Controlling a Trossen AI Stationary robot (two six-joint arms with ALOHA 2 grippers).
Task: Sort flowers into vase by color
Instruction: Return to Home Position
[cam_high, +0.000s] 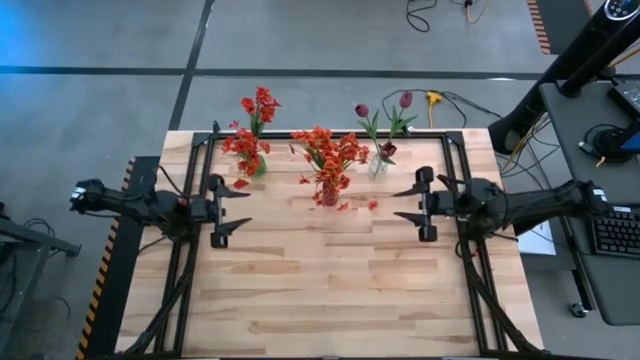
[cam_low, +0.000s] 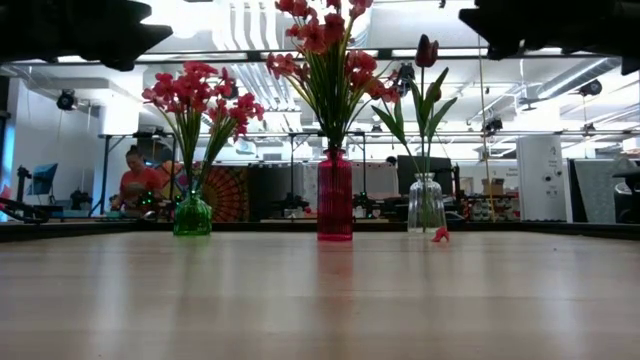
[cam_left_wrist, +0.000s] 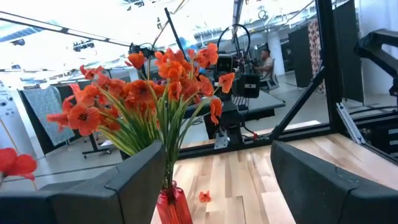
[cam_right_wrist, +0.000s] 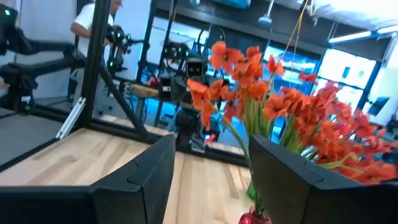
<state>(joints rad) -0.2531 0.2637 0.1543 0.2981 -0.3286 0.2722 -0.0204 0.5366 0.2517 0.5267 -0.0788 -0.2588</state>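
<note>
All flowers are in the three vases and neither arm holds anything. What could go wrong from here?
1. The red vase is narrow under a wide orange bunch. The open left end effector and right end effector flank it, so a sideways swing could snag blooms and tip it.
2. Loose petals lie by the clear vase; more handling may shed more.

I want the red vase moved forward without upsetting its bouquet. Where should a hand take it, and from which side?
Take the red vase around its tall narrow body, coming in level from the front, across the table. It stands upright and the orange flowers fan wide above, so an overhead approach would likely crush them. The left hand and right hand hang open either side.
</note>
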